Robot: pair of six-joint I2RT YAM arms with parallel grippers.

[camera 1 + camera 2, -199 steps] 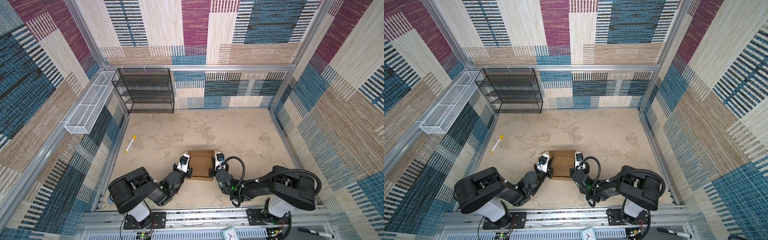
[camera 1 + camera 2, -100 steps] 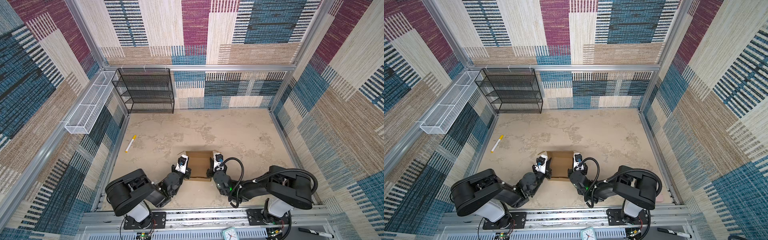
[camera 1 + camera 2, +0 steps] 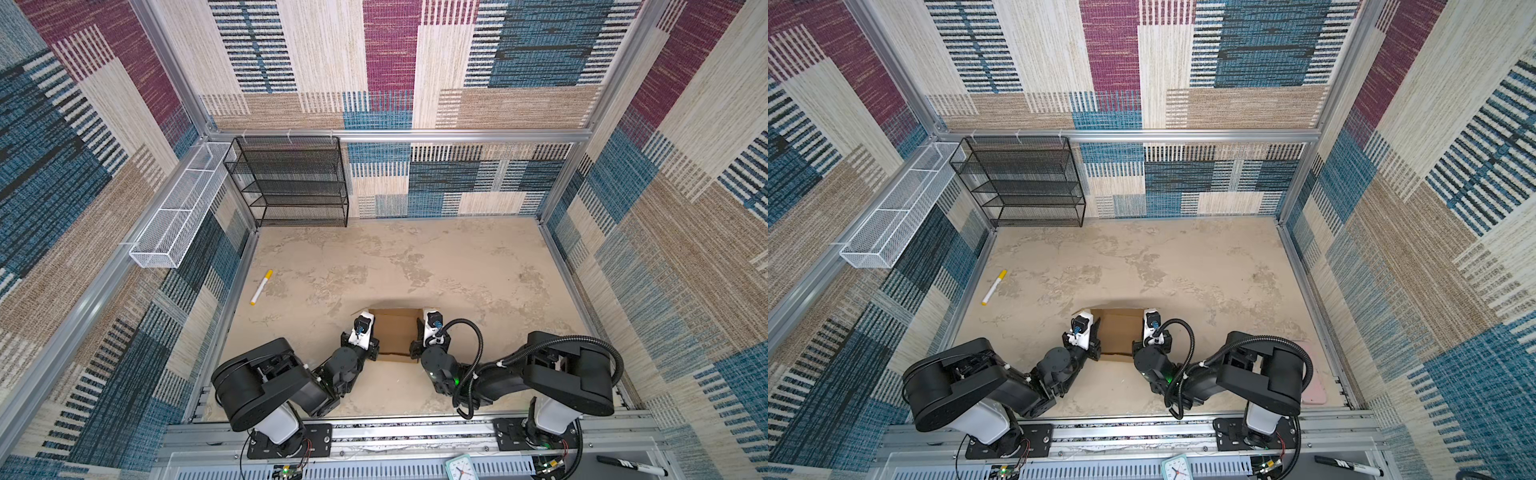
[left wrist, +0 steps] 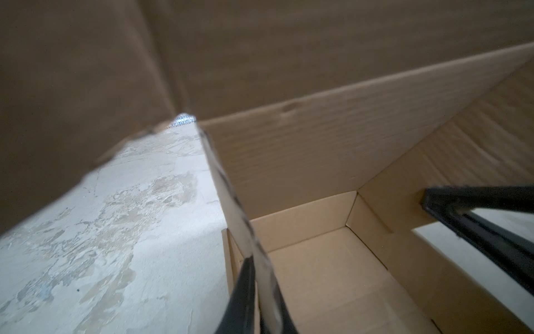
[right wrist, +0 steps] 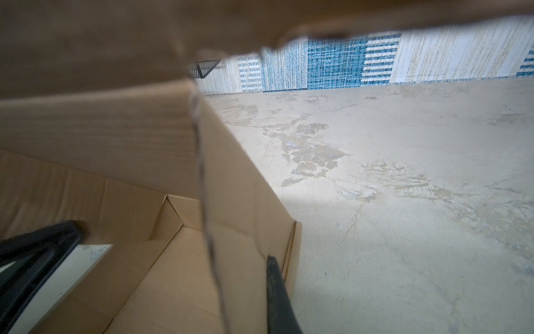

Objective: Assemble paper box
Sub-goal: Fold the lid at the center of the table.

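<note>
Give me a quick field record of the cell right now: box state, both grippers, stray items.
box: paper box, near the front of the table, between the two arms
box state: side walls upright; large flap overhangs the interior, not closed
left gripper: shut on the box's left wall
right gripper: shut on the box's right wall
stray: yellow-capped marker lying on the table, apart from the box
fixtures: black wire shelf at the back; white mesh basket on the side wall
</note>
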